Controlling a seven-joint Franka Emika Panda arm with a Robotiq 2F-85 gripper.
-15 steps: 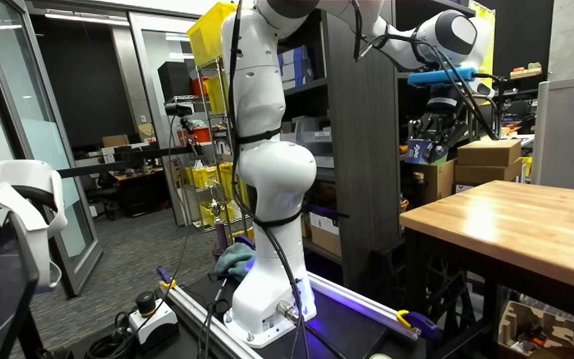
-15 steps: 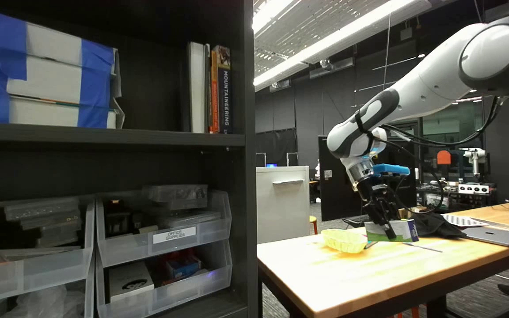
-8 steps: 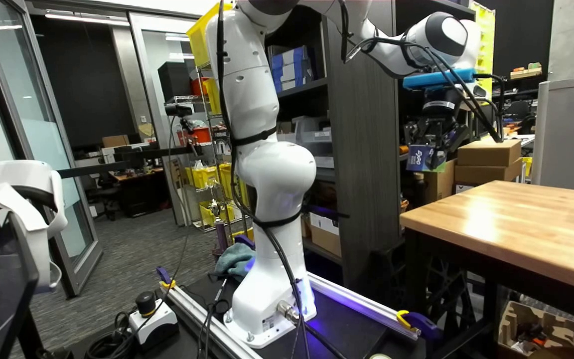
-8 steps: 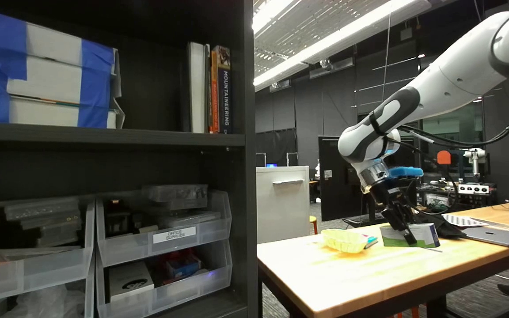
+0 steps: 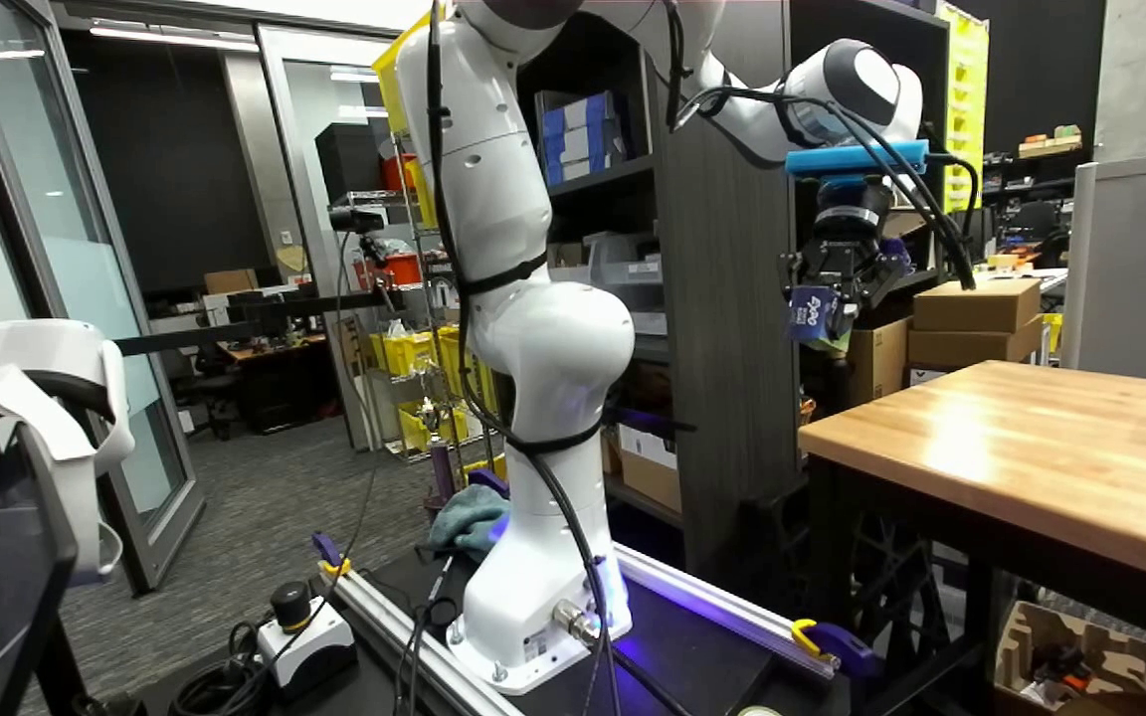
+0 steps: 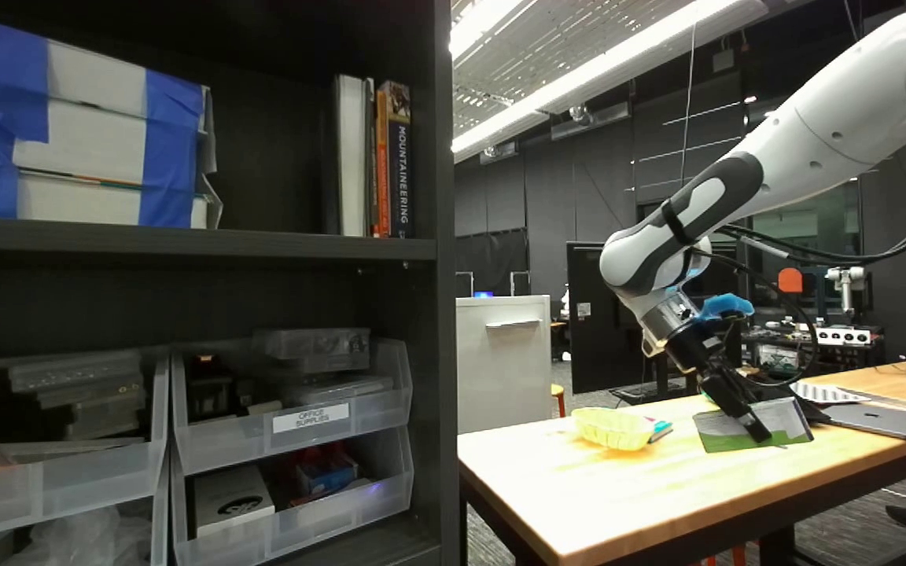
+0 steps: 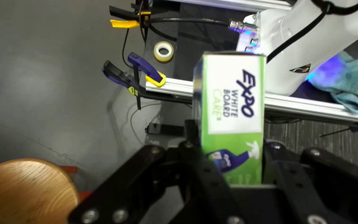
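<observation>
My gripper (image 7: 232, 146) is shut on a green and white Expo box (image 7: 235, 93), one black finger pressed along each side. The box's lettering reads "Expo White Board Care", and a purple spray bottle is printed near its lower end. In an exterior view the box's purple end (image 5: 812, 311) shows below the black gripper (image 5: 825, 298), held up in the air left of the wooden table. From an exterior view the box (image 6: 789, 420) appears tilted, its green lower part facing out, with the gripper's finger (image 6: 753, 424) across its face.
A yellow basket (image 6: 613, 428) stands on the wooden table (image 6: 547, 487); a laptop (image 6: 878, 419) and dark cloth lie farther along. The dark shelf (image 5: 732, 298) rises close behind the arm. Below are a round wooden stool (image 7: 26, 193), a clamp (image 7: 148, 70) and a tape roll (image 7: 163, 51).
The arm has swung the held box leftward in an exterior view, and rightward and lower in an exterior view. The box has turned and tilted more. The grip stays shut.
</observation>
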